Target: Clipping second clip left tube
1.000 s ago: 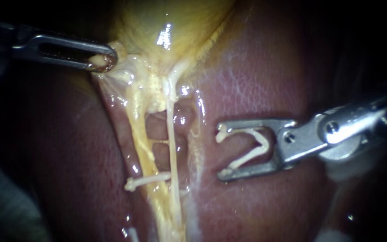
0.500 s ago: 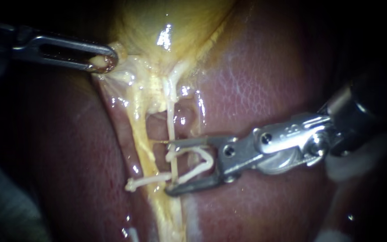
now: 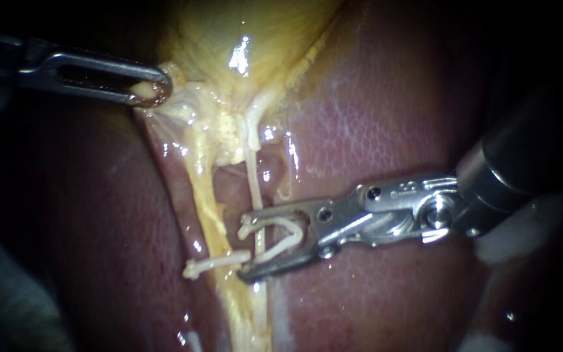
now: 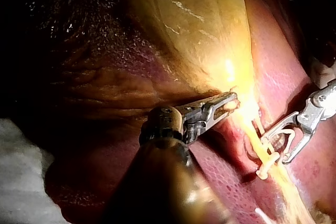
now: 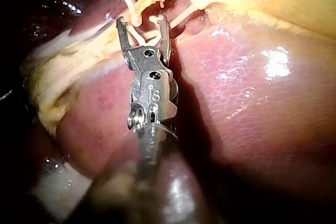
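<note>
Pinching pale tissue under the glossy yellow gallbladder with the slotted steel left instrument. Holding an open white plastic clip in the spread jaws of the right instrument, in front of the thin pale tube, seemingly just above the closed white clip.

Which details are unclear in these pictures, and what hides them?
- Endoscope view: the thin tube behind the open clip; the right instrument overlaps them.
- Left wrist view: glare washes out where the left instrument grips the gallbladder.
- Endoscope view: the left instrument's shaft, lost in darkness.
</note>
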Controlling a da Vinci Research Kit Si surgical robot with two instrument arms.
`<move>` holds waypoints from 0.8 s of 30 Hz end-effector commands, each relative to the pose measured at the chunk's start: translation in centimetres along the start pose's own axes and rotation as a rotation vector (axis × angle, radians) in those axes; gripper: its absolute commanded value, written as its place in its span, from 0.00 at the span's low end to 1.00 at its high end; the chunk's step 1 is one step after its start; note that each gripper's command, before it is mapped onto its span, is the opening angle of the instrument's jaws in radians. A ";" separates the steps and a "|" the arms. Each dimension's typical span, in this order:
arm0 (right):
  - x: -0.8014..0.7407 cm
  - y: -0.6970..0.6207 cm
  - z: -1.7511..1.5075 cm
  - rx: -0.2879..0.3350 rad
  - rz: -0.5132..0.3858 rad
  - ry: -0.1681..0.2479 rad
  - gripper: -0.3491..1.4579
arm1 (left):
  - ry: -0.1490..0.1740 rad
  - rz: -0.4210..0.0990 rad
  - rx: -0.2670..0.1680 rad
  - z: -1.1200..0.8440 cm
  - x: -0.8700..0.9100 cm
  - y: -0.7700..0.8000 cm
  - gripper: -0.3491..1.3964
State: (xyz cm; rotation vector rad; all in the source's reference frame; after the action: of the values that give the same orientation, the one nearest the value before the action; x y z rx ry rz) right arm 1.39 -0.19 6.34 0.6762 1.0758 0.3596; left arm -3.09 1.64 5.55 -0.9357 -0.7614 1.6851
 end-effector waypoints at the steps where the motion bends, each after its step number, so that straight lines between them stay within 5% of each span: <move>1: 0.01 0.02 0.02 -0.001 0.004 0.003 0.46 | 0.000 0.000 -0.001 0.01 0.00 0.00 0.00; 18: -0.03 0.10 0.51 0.070 0.078 0.055 0.46 | -0.001 0.000 -0.002 0.03 -0.01 0.00 0.00; 24: -0.02 0.08 0.59 0.129 0.136 0.127 0.46 | -0.001 0.000 -0.002 0.03 -0.01 0.00 0.00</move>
State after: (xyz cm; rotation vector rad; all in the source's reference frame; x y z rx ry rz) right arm 1.92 -0.33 6.58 0.8608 1.1918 0.4576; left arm -3.12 1.63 5.57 -0.9360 -0.7638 1.6857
